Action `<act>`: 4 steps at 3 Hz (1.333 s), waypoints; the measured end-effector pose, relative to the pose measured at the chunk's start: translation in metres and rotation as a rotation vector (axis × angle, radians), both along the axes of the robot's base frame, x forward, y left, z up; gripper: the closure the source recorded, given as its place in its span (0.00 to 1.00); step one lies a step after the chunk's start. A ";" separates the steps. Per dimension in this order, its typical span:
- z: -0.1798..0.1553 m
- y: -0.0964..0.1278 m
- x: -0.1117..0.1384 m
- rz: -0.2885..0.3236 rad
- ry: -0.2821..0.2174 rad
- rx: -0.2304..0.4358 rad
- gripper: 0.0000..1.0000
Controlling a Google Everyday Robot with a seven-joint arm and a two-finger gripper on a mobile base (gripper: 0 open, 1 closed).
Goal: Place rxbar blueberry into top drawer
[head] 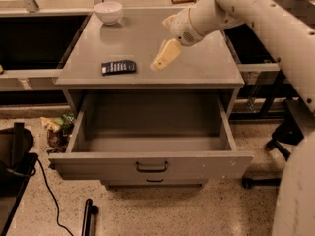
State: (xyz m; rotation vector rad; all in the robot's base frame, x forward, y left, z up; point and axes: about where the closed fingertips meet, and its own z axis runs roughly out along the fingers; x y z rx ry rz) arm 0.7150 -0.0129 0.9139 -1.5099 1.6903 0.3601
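**Snack bar on the tabletop, drawer open below**

The snack bar (118, 67) is a small flat rectangle in a dark blue-black wrapper with pale print lines across it. It lies flat on the tabletop (147, 33), near the front edge and left of centre, well apart from everything else.

The tabletop is smooth, matte grey metal, square-cornered, the top of a cabinet. At its far left corner stands a round white bowl (108, 12) with a glossy surface; what it holds cannot be seen.

The gripper (160, 63) is pale tan and blunt, pointing down and to the left, over the tabletop just right of the snack bar and not touching it. It is spread wide open. A thick white arm (256, 14) carries it in from the far right.

The top drawer (98, 163) is pulled fully out toward the near side: wide, deep, grey metal, with a slim dark handle (151, 167) on its front. Nothing shows inside it.
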 end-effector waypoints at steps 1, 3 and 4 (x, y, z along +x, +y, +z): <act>-0.010 0.035 0.029 -0.034 -0.031 0.120 0.00; -0.037 0.092 0.061 -0.033 0.018 0.298 0.00; -0.045 0.109 0.061 -0.019 0.052 0.345 0.00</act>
